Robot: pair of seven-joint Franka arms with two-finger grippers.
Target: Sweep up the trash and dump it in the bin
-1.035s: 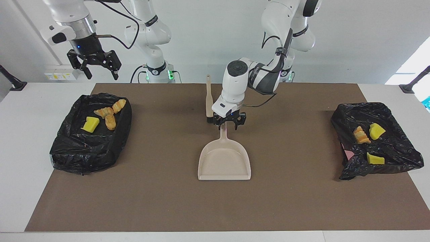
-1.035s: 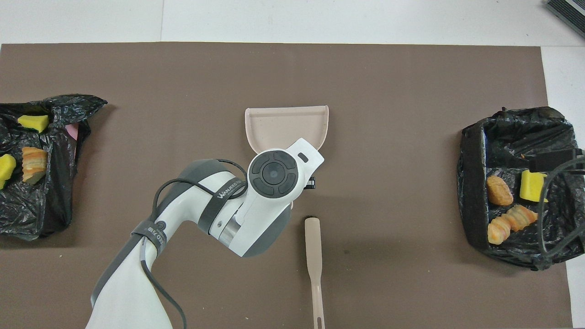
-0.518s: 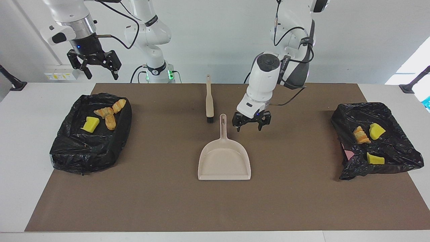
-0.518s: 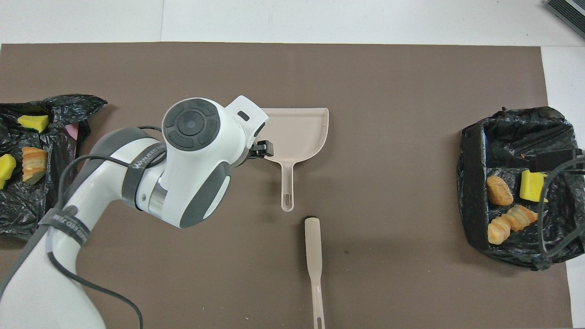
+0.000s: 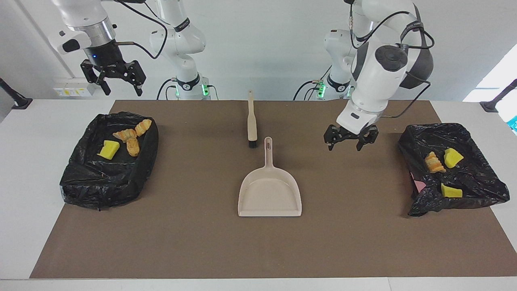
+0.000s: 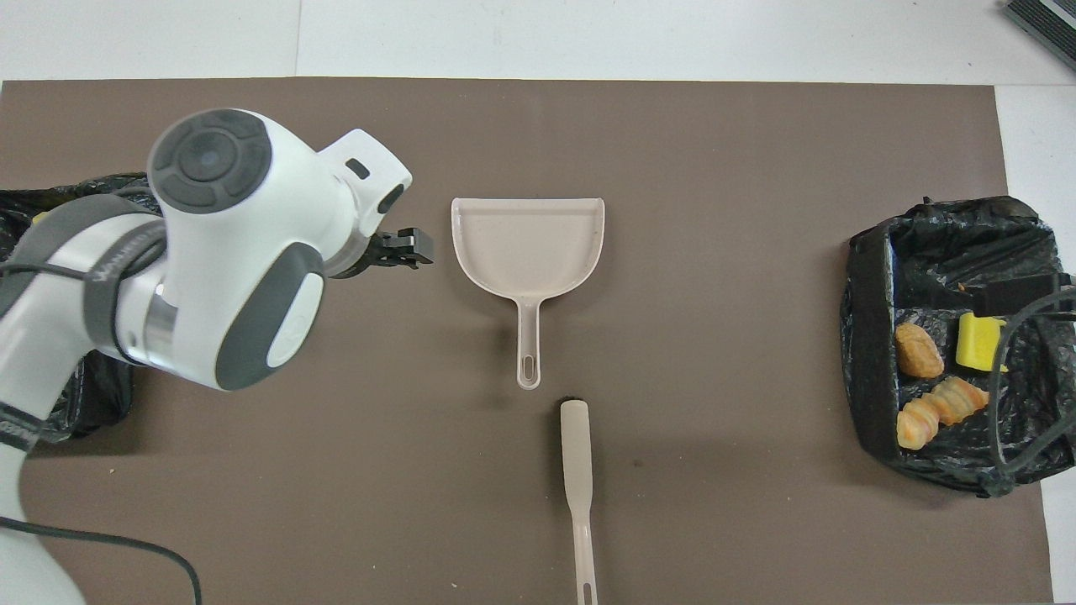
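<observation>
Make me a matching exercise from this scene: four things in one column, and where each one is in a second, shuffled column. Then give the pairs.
Things
1. dustpan
2. brush
3. left end effector
4. right end effector

Places
A. raised over the bin at the right arm's end of the table
B. lying nearer to the robots than the dustpan, by its handle
C. raised over the brown mat, between the dustpan and the other bin
D. flat on the mat at mid-table

Pairs: 1-D, 2-B, 3-C, 4-A
</observation>
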